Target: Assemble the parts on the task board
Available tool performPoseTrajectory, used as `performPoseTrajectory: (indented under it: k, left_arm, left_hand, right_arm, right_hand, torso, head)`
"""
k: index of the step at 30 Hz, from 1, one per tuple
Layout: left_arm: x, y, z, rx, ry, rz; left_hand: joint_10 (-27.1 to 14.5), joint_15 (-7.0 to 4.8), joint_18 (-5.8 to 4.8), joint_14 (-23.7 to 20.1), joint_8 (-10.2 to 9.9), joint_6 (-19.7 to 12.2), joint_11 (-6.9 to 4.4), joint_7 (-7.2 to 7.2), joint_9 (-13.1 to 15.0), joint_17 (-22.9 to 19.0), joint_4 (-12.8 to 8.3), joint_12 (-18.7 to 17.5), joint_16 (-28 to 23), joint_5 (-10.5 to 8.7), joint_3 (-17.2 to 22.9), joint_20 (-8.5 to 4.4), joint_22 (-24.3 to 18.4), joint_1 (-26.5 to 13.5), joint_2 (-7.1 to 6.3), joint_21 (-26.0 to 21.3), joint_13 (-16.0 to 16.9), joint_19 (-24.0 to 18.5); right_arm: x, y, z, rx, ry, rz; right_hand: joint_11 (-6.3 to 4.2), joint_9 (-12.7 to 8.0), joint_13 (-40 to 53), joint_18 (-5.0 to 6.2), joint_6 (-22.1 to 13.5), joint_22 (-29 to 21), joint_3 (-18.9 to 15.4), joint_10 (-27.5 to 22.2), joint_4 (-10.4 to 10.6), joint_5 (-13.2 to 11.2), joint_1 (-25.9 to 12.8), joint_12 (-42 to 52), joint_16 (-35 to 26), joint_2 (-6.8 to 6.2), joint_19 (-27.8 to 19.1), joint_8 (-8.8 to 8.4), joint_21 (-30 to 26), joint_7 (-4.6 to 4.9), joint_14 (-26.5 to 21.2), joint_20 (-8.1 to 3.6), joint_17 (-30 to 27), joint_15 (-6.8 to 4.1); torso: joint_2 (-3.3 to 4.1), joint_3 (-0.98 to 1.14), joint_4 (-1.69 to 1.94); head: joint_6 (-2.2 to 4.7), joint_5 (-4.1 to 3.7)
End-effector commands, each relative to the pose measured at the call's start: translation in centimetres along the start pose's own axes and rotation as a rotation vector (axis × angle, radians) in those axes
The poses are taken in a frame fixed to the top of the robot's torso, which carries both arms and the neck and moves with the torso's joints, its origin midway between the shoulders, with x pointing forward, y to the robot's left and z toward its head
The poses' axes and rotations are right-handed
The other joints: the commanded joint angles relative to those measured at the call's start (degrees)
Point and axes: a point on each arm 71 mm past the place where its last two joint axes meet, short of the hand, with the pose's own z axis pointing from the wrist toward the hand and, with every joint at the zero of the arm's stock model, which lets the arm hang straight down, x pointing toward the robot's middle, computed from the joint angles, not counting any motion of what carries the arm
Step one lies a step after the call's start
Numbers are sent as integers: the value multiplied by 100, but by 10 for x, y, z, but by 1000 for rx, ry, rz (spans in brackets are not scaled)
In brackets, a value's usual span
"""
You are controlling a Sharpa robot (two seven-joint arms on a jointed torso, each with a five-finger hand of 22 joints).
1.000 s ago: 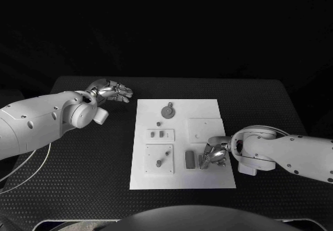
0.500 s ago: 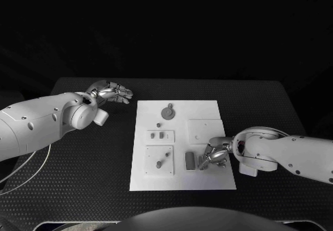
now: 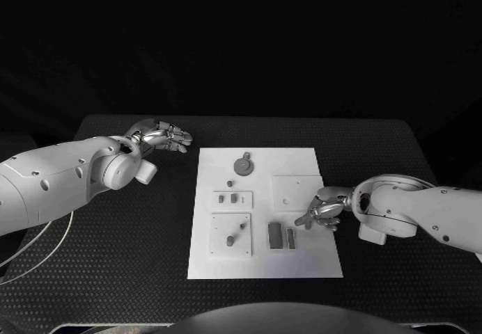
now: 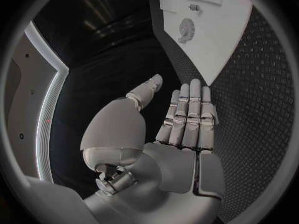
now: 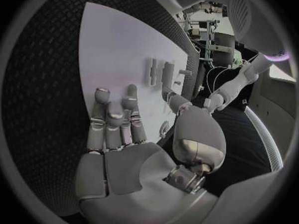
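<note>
The task board (image 3: 263, 209) lies mid-tabletop (image 3: 120, 236); your right robot hand (image 3: 323, 209) has just moved away from above the two grey parts (image 3: 282, 236) near its front edge, fingers apart and empty. The left robot hand (image 3: 161, 133) hovers open beyond the board's far-left corner. Retreat next, probably.

My right hand (image 3: 320, 211) covers part of the task board (image 3: 301, 257), whose small parts (image 3: 280, 235) I can make out.

The left hand (image 4: 177, 134) hovers empty, fingers straight, above the black table (image 4: 255, 99) beside the task board (image 4: 218, 35).
</note>
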Motion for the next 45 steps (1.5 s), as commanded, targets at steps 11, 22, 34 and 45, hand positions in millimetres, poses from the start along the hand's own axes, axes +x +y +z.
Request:
performPoseTrajectory:
  k: [11,22,34,45]
  left_arm:
    - [-8,-4,2,67,-69,-42]
    - [-18,-9,19,104,-177,-135]
    - [-2,-8,39,115,-110,-190]
    - [-4,3,40,79,-139,-171]
  left_hand:
    - [65,-4,-86,88,80,37,-43,-44,4,59,24,71,-38,-18,10,-9,-7,0,32,32,12,3]
    - [350,-39,-86,105,204,304,-165,-163,24,106,-17,166,-131,32,134,-49,-10,130,244,60,70,117]
    - [-882,304,-86,-1144,-150,-294,37,-191,-152,-268,-17,-18,-1034,-117,-245,171,-294,-412,217,-28,-417,-378]
    - [-6438,-512,-86,-5671,-1835,-4768,-818,-1093,-2641,-3630,1388,-382,-2496,-425,-3003,-154,-4625,-6170,576,-378,-1352,-4781]
  right_arm:
    - [-69,13,11,-295,-244,325]
    - [-153,23,49,-465,-492,450]
    - [-155,32,72,-555,-521,606]
    - [-140,30,81,-518,-503,610]
  right_hand:
    - [43,40,10,-13,-201,93,55,-138,-334,13,296,-15,-75,343,-93,24,6,116,-130,24,-10,43]
    - [246,86,-888,-140,-558,-231,59,-621,-1052,16,550,-1100,-1336,1008,-904,-41,-762,281,-824,378,-664,233]
    - [955,-82,-3848,-807,-1462,-1154,207,-1331,-1173,0,866,-4512,-5171,1424,-3297,-316,-2809,530,-2445,991,-2493,1577]
    - [71,-3262,-6200,-1506,-5841,-3165,-3757,-6376,300,-288,-4029,-6121,-8335,1644,-5846,-1630,-4825,-508,-6578,-143,-5128,648]
  torso:
    - [-85,-8,-33]
    - [-323,-41,-99]
    - [-456,-38,-144]
    - [-489,-1,-157]
  head:
    - [445,-115]
    - [944,-193]
    - [1234,-73]
    - [1336,35]
